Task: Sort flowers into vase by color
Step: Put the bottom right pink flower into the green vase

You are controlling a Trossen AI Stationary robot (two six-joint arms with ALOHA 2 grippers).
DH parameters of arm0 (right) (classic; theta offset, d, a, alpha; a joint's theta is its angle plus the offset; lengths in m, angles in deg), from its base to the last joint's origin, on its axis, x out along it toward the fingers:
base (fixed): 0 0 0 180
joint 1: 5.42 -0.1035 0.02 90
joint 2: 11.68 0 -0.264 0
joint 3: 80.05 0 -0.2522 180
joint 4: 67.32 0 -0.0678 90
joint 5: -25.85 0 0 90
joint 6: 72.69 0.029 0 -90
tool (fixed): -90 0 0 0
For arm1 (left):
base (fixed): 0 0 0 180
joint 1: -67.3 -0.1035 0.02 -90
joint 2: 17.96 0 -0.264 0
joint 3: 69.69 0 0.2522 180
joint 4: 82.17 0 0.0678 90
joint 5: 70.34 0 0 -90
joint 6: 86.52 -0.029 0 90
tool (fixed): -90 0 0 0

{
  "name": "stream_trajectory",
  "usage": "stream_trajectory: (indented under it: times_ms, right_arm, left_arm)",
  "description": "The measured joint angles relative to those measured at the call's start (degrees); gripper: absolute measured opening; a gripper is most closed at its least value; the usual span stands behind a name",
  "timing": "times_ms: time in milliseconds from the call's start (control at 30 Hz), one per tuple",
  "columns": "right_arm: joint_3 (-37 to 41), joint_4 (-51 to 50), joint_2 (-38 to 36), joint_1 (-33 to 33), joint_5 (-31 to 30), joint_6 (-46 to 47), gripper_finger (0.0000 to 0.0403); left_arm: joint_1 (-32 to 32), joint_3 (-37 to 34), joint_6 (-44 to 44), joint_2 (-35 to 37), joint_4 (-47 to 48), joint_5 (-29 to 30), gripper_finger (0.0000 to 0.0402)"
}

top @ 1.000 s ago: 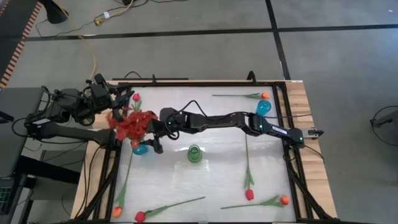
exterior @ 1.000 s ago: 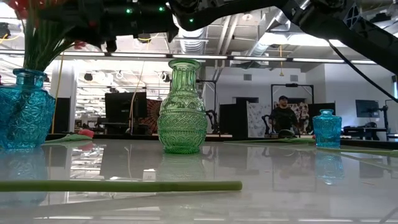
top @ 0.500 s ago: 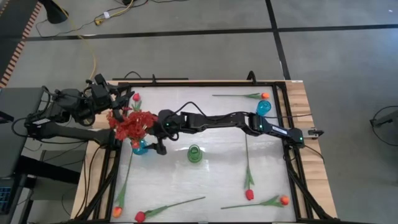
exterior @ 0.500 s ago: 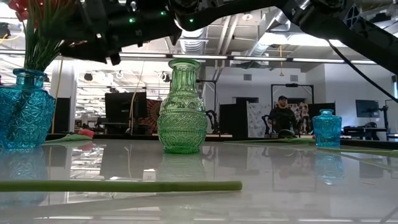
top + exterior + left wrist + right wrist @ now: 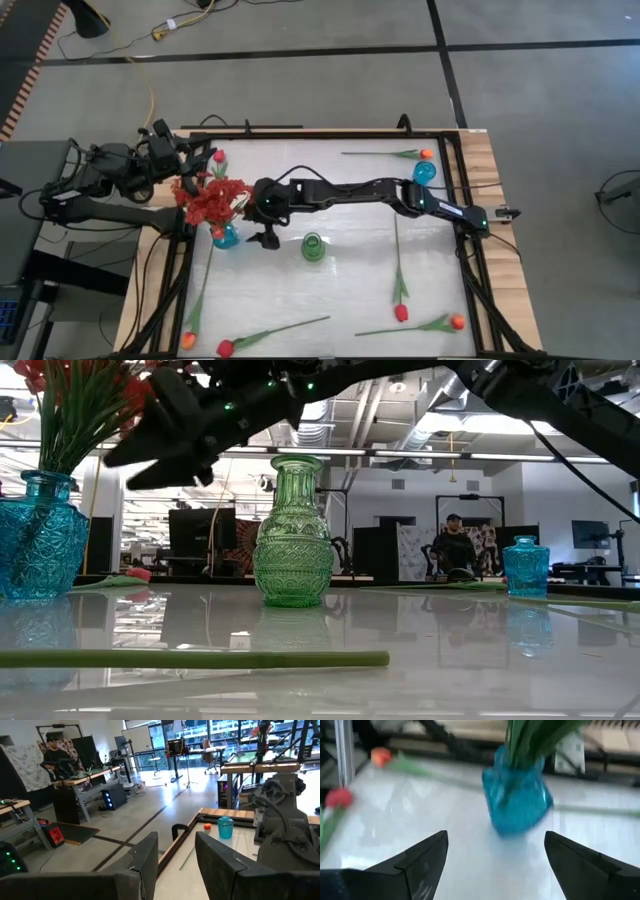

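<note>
Open tabletop [image 5: 340,285] is seen btwn the green vase [image 5: 313,247] and the front edge, w/ tulips lying near the edges. The right gripper [image 5: 266,240] is stretched across to the left, just beside the blue vase [image 5: 224,236] holding the red sprays [image 5: 210,198], fingers spread wide, nothing held; vs. a sec ago it has been drawn back from the vase. The left gripper [image 5: 175,857] is parked off the left edge, open, empty.

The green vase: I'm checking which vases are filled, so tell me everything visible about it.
The green vase is see-through green glass with an embossed pattern, a round belly, a narrow neck and a flared rim. It stands upright near the middle of the white table, holds no flowers, and nothing touches it. The right gripper hangs beside it, open.
</note>
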Motion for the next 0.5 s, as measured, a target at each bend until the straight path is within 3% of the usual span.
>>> stream_trajectory:
  times_ms: [200, 500]
  right_arm:
    - [-0.1, -10.7, -3.8, 0.0, -0.7, -5.9, 0.0357]
    - [-0.1, -23.0, -8.8, 1.3, -10.8, -7.2, 0.0357]
  left_arm:
    - [0.0, 0.0, 0.3, 0.0, 0.3, 0.0, 0.0119]
    - [0.0, 0.0, 2.4, 0.0, 3.2, -1.1, 0.0119]
